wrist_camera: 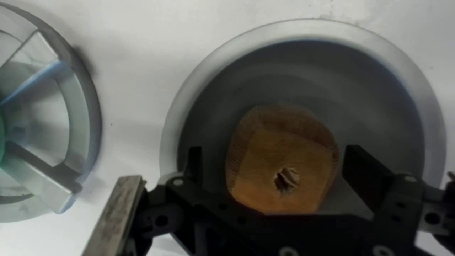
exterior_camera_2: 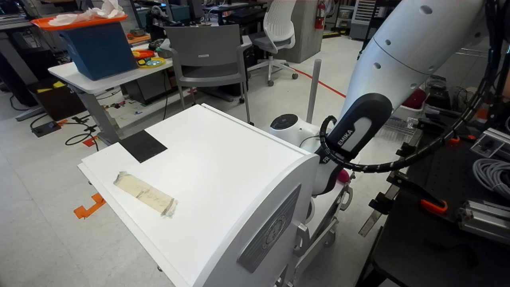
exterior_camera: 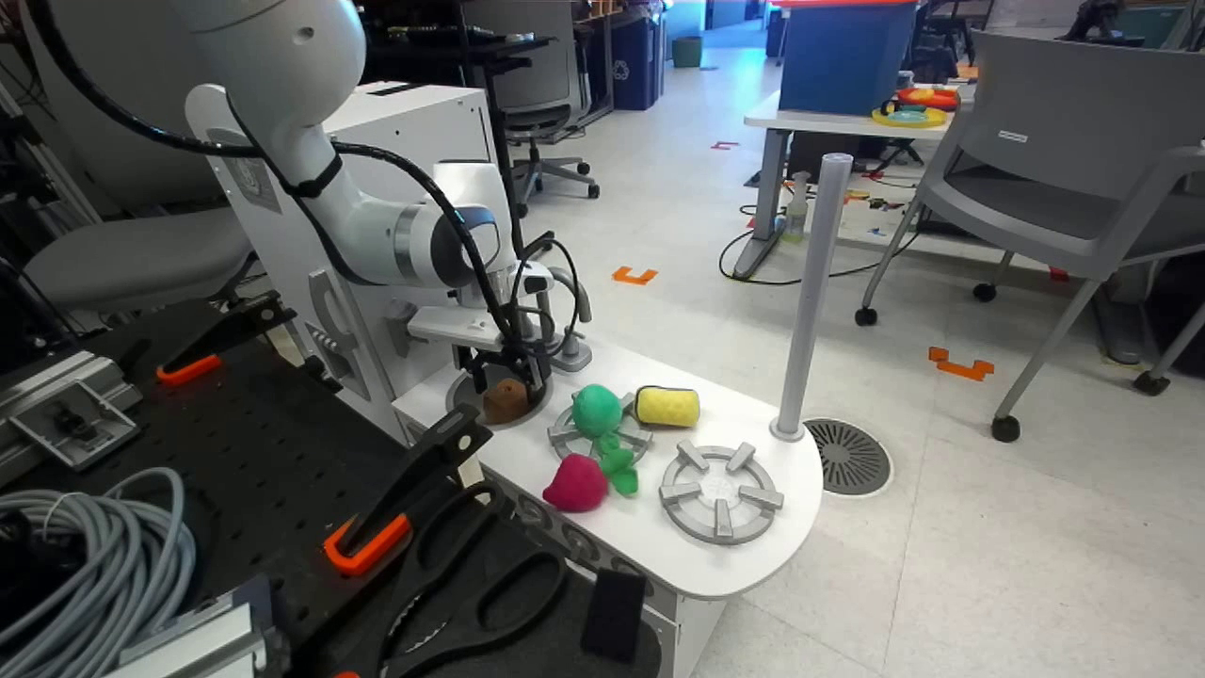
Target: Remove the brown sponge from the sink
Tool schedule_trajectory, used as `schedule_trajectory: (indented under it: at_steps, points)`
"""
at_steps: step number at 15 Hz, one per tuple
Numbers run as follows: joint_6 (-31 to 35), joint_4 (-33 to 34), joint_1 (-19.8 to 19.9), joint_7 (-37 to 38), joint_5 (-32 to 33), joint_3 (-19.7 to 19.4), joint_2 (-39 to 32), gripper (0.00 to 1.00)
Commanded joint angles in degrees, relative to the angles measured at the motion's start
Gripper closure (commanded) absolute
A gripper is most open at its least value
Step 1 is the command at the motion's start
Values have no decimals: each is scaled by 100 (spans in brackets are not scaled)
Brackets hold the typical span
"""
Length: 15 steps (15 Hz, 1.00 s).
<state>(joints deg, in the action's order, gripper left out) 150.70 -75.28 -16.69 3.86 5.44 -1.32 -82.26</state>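
Note:
The brown sponge [exterior_camera: 506, 402], a rounded tan-brown lump with a small hole in its top, lies in the round grey sink [exterior_camera: 458, 400]. In the wrist view the sponge [wrist_camera: 280, 170] sits low in the basin, inside the sink's rim [wrist_camera: 305, 28]. My gripper [exterior_camera: 510, 375] is over the sink, pointing down. In the wrist view the gripper [wrist_camera: 273, 160] is open, with one black finger on each side of the sponge. The left finger has a clear gap; the right one appears close to the sponge. The sponge's near edge is hidden behind the gripper body.
The silver faucet [exterior_camera: 571, 353] stands right beside the gripper. A green ball [exterior_camera: 597, 411], a yellow block [exterior_camera: 667, 407], a magenta toy [exterior_camera: 576, 483] and a burner grate [exterior_camera: 721, 494] are on the counter. A grey post [exterior_camera: 814, 292] rises at its end. A tall white cabinet [exterior_camera_2: 223, 159] adjoins it.

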Motion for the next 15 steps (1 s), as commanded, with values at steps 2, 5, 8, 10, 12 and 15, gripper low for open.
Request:
schedule_trajectory:
  at_steps: [2, 5, 8, 10, 12, 15]
  points:
    - [-39, 759, -15, -106, 142, -44, -536, 26]
    - [77, 410, -42, -87, 161, -82, -326, 51]
    - [32, 392, -12, -123, 143, -32, -300, 71]
    - [56, 226, -35, -181, 75, -37, -182, 84]
    - [140, -271, -50, -137, 41, 4, 183, 96]
    - [136, -1228, 51, -231, -6, 176, 913, 96]
